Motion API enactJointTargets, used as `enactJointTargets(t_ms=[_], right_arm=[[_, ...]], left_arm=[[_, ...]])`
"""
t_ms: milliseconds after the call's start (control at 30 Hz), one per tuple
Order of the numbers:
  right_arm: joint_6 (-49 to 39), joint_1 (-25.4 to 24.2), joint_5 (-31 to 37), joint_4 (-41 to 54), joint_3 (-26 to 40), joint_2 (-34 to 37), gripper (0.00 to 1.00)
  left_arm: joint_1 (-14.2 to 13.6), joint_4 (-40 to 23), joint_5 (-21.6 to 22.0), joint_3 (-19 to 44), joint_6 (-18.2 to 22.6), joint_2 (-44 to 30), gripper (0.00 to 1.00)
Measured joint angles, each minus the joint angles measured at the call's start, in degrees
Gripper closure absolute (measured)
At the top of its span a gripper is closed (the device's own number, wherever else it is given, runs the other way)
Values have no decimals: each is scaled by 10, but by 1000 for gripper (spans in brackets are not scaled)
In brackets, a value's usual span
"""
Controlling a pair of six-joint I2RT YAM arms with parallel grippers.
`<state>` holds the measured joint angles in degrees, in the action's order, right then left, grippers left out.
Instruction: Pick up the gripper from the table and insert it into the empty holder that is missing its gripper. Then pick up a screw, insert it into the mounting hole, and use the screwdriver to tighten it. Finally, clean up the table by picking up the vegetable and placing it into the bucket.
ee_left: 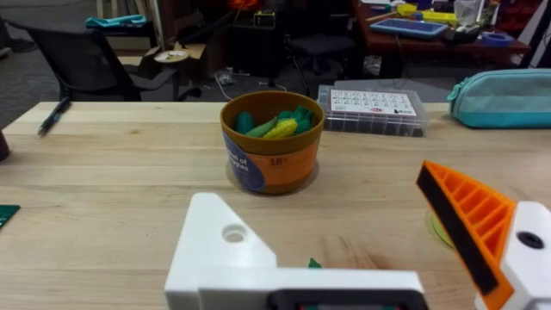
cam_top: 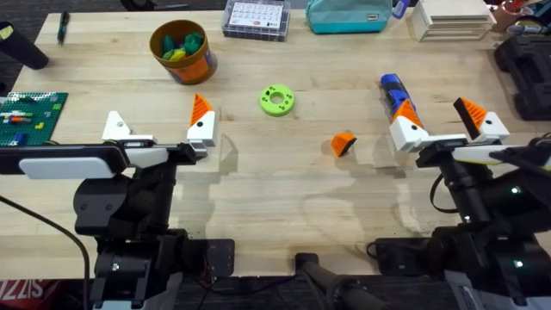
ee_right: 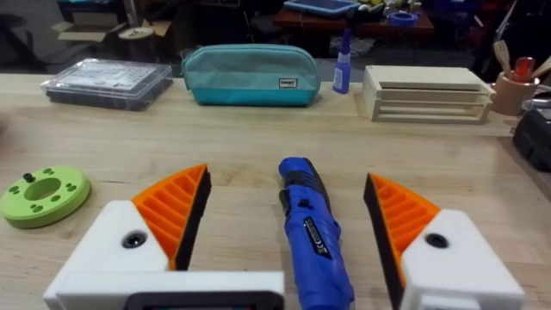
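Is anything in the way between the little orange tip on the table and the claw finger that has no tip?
Yes: the left claw's other finger, which has its tip, stands between the orange tip and the left claw's bare white holder; the green disc sits farther back.

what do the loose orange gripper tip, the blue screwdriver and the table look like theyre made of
The gripper tip: likely matte orange plastic, possibly 3D-printed, like the ribbed pads on the right gripper.
The screwdriver: glossy blue moulded plastic body, judging by its sheen and seams.
The table: light wood with visible grain and plank joints, smooth finish.
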<state>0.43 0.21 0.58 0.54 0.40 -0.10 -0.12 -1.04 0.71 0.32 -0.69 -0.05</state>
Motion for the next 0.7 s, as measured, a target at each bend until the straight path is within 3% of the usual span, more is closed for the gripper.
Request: enactJointTargets(t_ms=[567, 700], right_arm=[[0, 0, 0, 3, 1, 0, 8], [0, 0, 0, 78, 42, 10, 8]], left_arm=[[0, -3, 3, 1, 0, 0, 15], [0, -74, 17, 36, 0, -4, 16]])
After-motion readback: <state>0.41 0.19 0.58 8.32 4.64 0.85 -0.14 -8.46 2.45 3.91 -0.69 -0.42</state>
